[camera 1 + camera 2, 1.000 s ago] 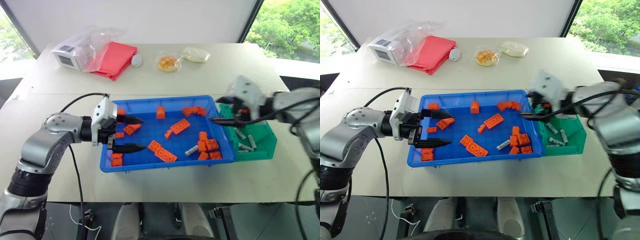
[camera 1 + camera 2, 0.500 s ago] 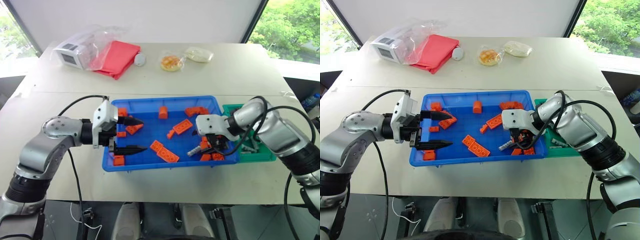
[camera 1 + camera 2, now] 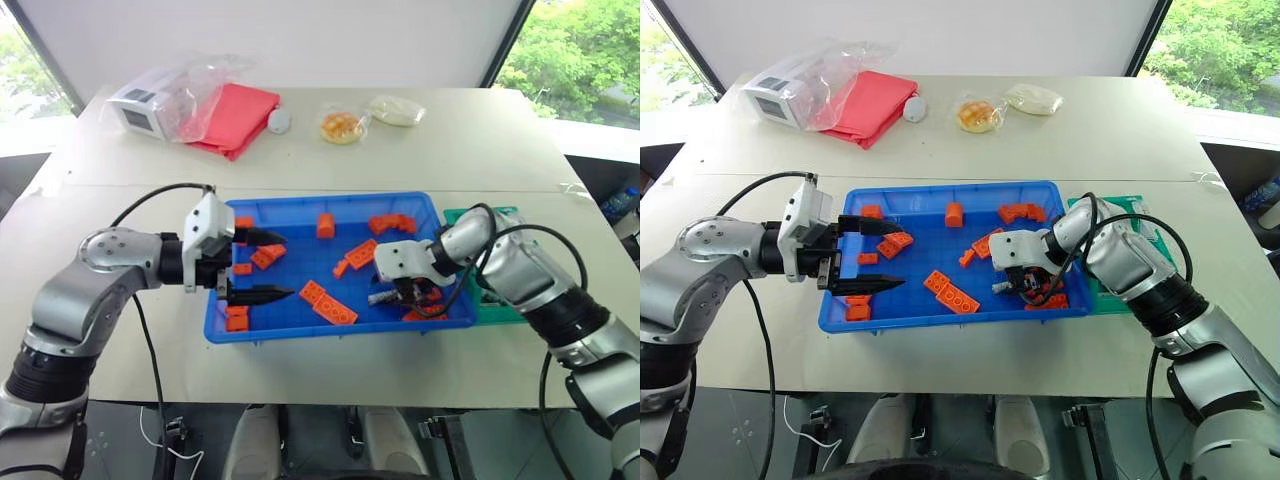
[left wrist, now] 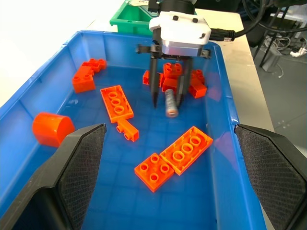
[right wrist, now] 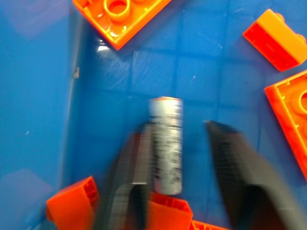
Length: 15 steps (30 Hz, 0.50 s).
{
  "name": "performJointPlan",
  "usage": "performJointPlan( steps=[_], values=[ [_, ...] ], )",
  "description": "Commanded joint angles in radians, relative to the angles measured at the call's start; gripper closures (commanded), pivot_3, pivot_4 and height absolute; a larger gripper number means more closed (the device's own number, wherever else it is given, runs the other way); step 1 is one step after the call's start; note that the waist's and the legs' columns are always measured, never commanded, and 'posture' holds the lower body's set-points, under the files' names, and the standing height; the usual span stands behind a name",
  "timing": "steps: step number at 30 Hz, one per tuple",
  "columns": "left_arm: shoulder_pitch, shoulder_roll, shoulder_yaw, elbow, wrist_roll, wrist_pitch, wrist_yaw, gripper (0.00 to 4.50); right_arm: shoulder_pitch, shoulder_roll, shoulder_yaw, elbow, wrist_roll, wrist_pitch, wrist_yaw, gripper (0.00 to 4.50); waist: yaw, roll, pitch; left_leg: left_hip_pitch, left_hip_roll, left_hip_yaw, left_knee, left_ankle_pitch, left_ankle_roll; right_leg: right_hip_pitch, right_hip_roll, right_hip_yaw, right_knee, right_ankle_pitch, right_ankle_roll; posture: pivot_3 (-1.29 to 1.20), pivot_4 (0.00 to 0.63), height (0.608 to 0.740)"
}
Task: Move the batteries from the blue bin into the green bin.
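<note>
— What sort of place is this looking like?
— A lab or test room: a plain white table [image 3: 480,130] is sitting by big windows [image 3: 580,50] with trees showing outside.
— Anything else pointing that way?
— Cables [image 4: 283,28] are trailing beside the table, and a bagged white device [image 3: 135,105] is lying on it.

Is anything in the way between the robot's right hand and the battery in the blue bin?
No. The right hand is down over the battery, a finger on each side; orange bricks lie just behind it.
</note>
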Motion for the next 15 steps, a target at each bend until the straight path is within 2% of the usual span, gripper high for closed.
performJointPlan(
  steps=[1, 4, 9, 15],
  values=[
    [-0.017, 0.008, 0.021, -0.002, -0.002, -0.016, -0.005, 0.0, 0.01, 0.007, -0.051, -0.029, 0.018, 0.079, -0.012, 4.18, 0.0, 0.0, 0.0, 0.0, 0.0, 0.0, 0.0, 0.0, 0.0, 0.0, 0.0, 0.0, 0.0, 0.0, 0.0, 0.0, 0.15, 0.734],
    [-0.014, 0.006, 0.019, 0.006, 0.001, -0.022, -0.01, 0.0, -0.005, 0.011, -0.136, -0.077, 0.079, 0.212, -0.038, 4.18, 0.001, 0.0, 0.0, 0.0, 0.0, 0.0, 0.0, 0.0, 0.0, 0.0, 0.0, 0.0, 0.0, 0.0, 0.0, 0.0, 0.15, 0.734],
    [-0.015, -0.001, 0.012, 0.027, 0.009, -0.036, -0.016, 0.0, -0.073, -0.004, -0.375, -0.154, 0.226, 0.533, -0.127, 4.18, 0.001, 0.0, 0.0, 0.0, 0.0, 0.0, 0.0, 0.0, 0.0, -0.001, 0.0, 0.0, 0.001, 0.0, 0.0, 0.0, 0.15, 0.734],
    [-0.016, 0.008, 0.017, 0.066, 0.015, -0.045, -0.029, 0.0, -0.05, -0.15, -0.624, -0.154, 0.302, 0.736, -0.226, 4.18, 0.01, 0.0, 0.0, 0.0, 0.0, 0.0, -0.001, 0.0, 0.0, -0.001, -0.001, -0.001, 0.0, -0.001, -0.002, 0.0, 0.15, 0.734]
  ],
)
